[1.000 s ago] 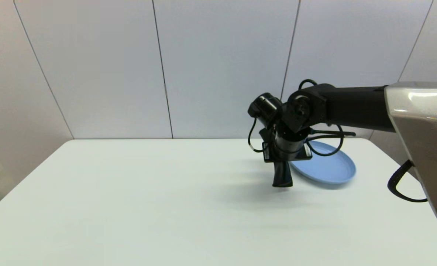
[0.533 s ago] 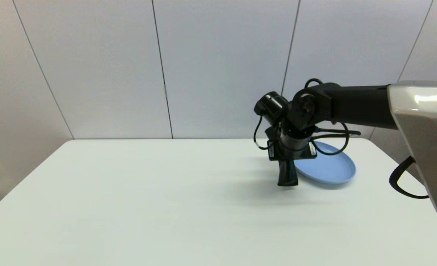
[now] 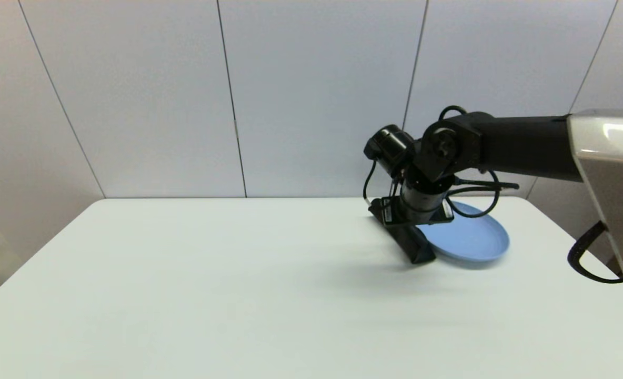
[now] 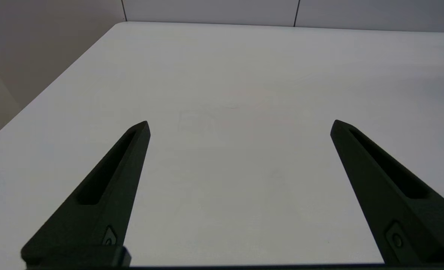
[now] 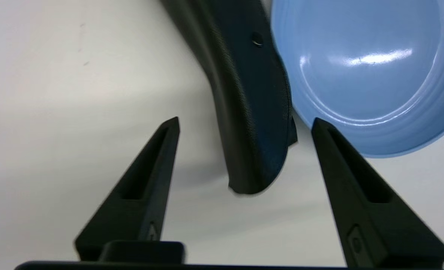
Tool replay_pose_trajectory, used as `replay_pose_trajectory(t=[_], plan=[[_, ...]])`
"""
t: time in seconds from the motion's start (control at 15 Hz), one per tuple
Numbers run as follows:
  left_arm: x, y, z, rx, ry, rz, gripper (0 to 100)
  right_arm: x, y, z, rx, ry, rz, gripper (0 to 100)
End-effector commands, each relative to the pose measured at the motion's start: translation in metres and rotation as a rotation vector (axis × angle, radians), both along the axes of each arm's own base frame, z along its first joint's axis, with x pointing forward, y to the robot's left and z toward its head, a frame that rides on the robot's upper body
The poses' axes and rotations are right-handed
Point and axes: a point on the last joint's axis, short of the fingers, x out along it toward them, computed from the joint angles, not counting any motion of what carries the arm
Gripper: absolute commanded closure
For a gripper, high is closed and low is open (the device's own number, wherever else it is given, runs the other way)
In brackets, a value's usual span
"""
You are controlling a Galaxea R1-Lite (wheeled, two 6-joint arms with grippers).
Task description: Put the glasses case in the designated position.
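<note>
The glasses case [image 3: 407,241] is a matte black oblong lying on the white table, slanted along the left rim of the blue plate [image 3: 474,239]. I cannot tell whether it touches the plate. In the right wrist view my right gripper [image 5: 245,122] is open just above the case [image 5: 244,86], one finger on each side, gripping nothing. The plate [image 5: 364,75] is beside it and holds nothing. My left gripper [image 4: 240,124] is open over bare table and is out of the head view.
The white table [image 3: 211,284] stretches wide to the left and front of the case. The right arm [image 3: 506,147] reaches in from the right above the plate. The table's far edge meets a grey panelled wall [image 3: 317,95].
The right arm moved a little right. The dark shape under its wrist stood narrow and upright before; the case now lies long and low on the table beside the plate.
</note>
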Motion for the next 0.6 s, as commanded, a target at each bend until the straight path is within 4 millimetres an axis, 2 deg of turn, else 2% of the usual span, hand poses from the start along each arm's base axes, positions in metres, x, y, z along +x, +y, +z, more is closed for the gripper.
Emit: replay_pose_trajectory(t=[0.07,0.2,0.33,0.6], plan=[[0.000,0.000,0.000,0.000,0.001,0.001,0,-0.063,-0.035,0.055,-0.018,0.006,0.189,0],[0.000,0.000,0.000,0.000,0.001,0.001,0,-0.112,-0.064,0.079,-0.055,-0.022,0.270,0],[0.000,0.000,0.000,0.000,0.001,0.001,0,-0.157,-0.091,0.094,-0.077,-0.085,0.319,0],[0.000,0.000,0.000,-0.002,0.001,0.001,0,-0.227,-0.134,0.108,-0.001,-0.423,0.267,0]])
